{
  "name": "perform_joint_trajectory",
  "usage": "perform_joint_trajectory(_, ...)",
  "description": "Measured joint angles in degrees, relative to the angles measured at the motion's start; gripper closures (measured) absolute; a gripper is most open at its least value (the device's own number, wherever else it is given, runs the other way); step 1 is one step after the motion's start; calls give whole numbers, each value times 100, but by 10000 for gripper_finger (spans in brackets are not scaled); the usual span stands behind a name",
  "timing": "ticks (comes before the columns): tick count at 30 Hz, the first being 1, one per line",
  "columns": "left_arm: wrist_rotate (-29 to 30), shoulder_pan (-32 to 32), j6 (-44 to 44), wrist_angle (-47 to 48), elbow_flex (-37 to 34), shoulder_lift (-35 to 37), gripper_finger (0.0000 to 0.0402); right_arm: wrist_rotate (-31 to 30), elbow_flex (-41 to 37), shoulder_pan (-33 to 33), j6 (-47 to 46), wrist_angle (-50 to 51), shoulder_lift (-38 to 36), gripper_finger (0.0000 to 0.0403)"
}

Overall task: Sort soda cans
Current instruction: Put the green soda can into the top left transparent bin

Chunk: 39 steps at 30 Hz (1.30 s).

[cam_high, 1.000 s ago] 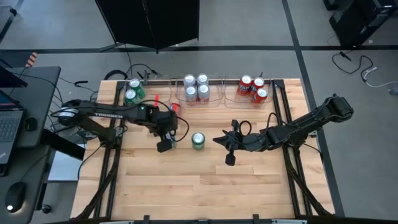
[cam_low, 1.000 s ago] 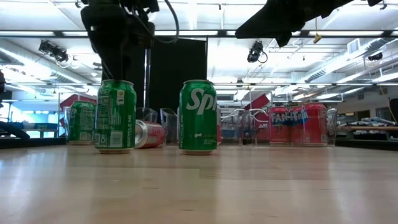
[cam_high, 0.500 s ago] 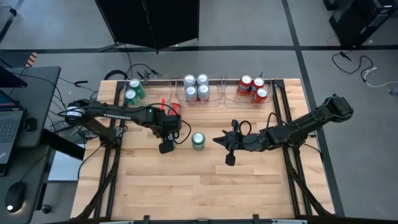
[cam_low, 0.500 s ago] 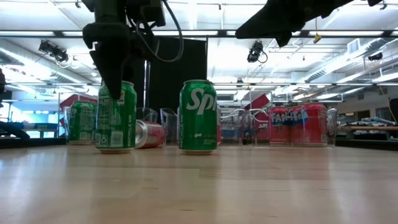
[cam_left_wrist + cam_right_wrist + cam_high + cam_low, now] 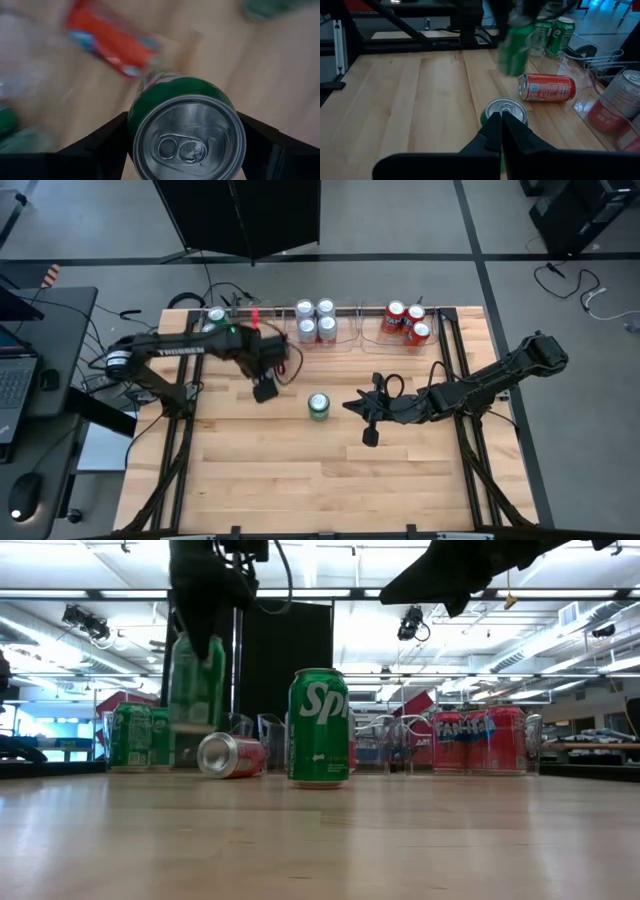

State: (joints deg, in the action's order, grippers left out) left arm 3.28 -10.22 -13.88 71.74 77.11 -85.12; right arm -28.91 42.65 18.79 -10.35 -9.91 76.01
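My left gripper is shut on a green soda can, which hangs above the table left of the middle. Another green can stands upright on its base at the table's middle. A red can lies on its side behind the lifted can; in the high view my left arm hides it. My right gripper hovers shut just right of the standing green can, its fingers pointing at it without touching. My left gripper pinches the green can between its two fingers, which sit on opposite sides of the can's wall just below the silver top. The fingers come from above, pointing down. The can hangs nearly upright, lifted clear of the table.
Three clear trays stand along the far edge: the left one holds green cans, the middle one silver-white cans, the right one red cans. The near half of the wooden table is bare.
My left gripper has come down over the green can, taken hold of it and lifted it clear of the table, carrying it toward the far edge. The red can behind it now shows fully in the low view.
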Motion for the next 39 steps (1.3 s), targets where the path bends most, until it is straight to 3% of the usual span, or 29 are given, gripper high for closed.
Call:
perform_joint_trajectory(9,563,-1531,143,568,969,4,111,2,0,0,0,24,0,403)
perform_joint_trajectory(15,691,-2775,625,440,915,9,111,2,0,0,0,27,0,403)
perform_joint_trajectory(21,428,-3666,854,-400,662,4,111,2,0,0,0,52,0,403)
perform_joint_trajectory(31,205,-4147,1639,-1292,-227,0,111,2,0,0,-1,52,0,403)
perform_joint_trajectory(39,283,-4301,2173,-1641,-289,-353,111,2,0,0,-5,46,0,403)
